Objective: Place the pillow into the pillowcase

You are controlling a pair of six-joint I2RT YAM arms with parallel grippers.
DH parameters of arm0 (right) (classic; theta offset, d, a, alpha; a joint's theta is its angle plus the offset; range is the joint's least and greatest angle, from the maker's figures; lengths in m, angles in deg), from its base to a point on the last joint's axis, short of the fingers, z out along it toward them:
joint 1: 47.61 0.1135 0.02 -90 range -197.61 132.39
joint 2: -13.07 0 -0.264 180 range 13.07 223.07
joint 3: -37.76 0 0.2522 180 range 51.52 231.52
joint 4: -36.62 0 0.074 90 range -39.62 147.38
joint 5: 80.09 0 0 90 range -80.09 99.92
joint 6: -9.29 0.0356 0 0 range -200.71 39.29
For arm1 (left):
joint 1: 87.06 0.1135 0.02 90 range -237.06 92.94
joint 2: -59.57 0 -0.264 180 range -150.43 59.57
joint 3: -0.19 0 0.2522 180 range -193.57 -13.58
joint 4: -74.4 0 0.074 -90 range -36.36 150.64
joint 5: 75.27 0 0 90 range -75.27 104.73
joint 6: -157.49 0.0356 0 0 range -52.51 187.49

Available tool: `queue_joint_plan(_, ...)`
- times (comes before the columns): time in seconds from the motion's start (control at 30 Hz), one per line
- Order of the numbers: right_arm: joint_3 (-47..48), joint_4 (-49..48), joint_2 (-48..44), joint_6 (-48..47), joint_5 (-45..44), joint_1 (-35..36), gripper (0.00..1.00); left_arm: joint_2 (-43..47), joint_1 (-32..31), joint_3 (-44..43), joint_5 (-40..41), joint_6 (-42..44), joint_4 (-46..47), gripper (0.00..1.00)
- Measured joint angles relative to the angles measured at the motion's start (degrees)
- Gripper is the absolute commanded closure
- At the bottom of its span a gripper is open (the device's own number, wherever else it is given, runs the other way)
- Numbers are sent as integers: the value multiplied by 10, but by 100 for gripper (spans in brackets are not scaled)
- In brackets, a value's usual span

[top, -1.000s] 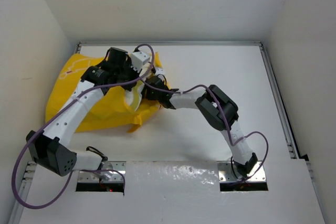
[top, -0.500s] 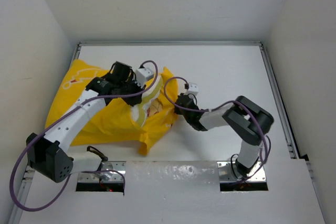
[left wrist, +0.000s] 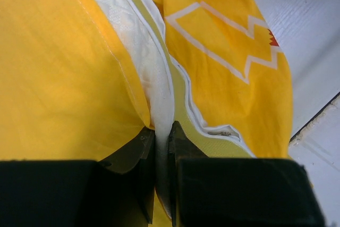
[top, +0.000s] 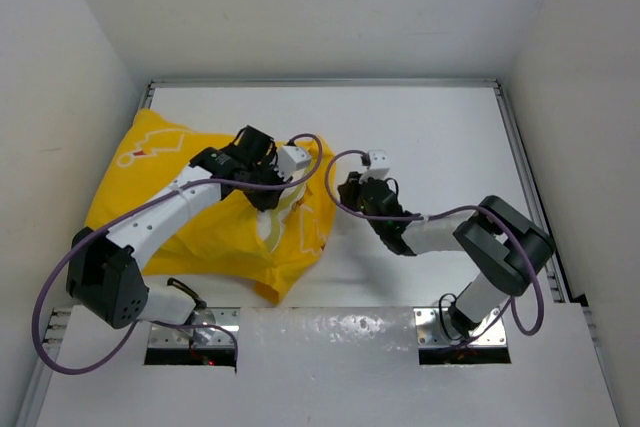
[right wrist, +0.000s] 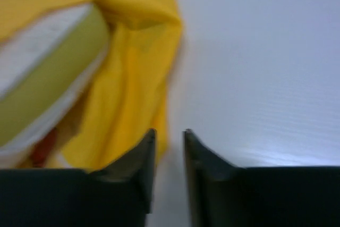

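Near the tabletop's (top: 420,127) left edge, the plump cream-white pillow (left wrist: 133,30) sits mostly inside the bright yellow fabric pillowcase (top: 220,237). The left gripper (left wrist: 162,131) is clamped on the pillow's exposed edge. The right gripper (right wrist: 169,136), jaws slightly apart and empty, should pinch the loose hem and draw it over.

Thin yellow cloth pillowcase (left wrist: 58,78); quilted matt pillow (left wrist: 133,30).

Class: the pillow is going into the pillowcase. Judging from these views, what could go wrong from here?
The left gripper pinches only a thin edge of the pillow; a pull might slip it free. The right gripper holds nothing, beside the pillowcase, so the opening is unsupported and may bunch against the exposed pillow end.
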Motion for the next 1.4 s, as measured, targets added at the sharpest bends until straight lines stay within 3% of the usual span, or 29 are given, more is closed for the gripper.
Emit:
queue_joint_plan(0.1, 64, 14, 14, -31, 61, 9, 36, -9, -2, -2, -2, 0, -1, 100)
queue_joint_plan(0.13, 79, 13, 21, -31, 74, 11, 34, -9, -2, -4, -2, 0, -1, 100)
queue_joint_plan(0.3, 136, 24, 89, -21, 126, 22, 32, -6, -2, -12, -1, -1, 0, 100)
queue_joint_plan(0.57, 229, 122, 198, 2, 146, 52, 31, -2, -2, -12, 2, -3, -1, 100)
queue_joint_plan(0.6, 242, 127, 206, 5, 142, 55, 37, -1, -2, -12, 2, -3, -1, 100)
queue_joint_plan(0.63, 257, 137, 215, 10, 140, 57, 49, -1, -2, -12, 2, -3, -1, 100)
queue_joint_plan(0.67, 271, 145, 224, 14, 136, 58, 86, 0, -1, -13, 2, -3, -1, 100)
queue_joint_plan(0.7, 285, 154, 234, 22, 129, 57, 100, 0, -1, -14, 3, -5, -1, 100)
queue_joint_plan(0.87, 241, 128, 223, 101, 106, 24, 100, 14, -2, -17, 3, 2, -18, 100)
queue_joint_plan(1.1, 101, 78, 103, 189, 114, -137, 100, 28, -37, 44, 16, 35, 52, 100)
queue_joint_plan(1.23, 98, 77, 37, 168, 130, -141, 100, -38, -55, 81, 11, 55, 115, 100)
queue_joint_plan(1.4, 83, 60, -32, 138, 176, -137, 100, -113, -55, 54, -8, 67, 140, 100)
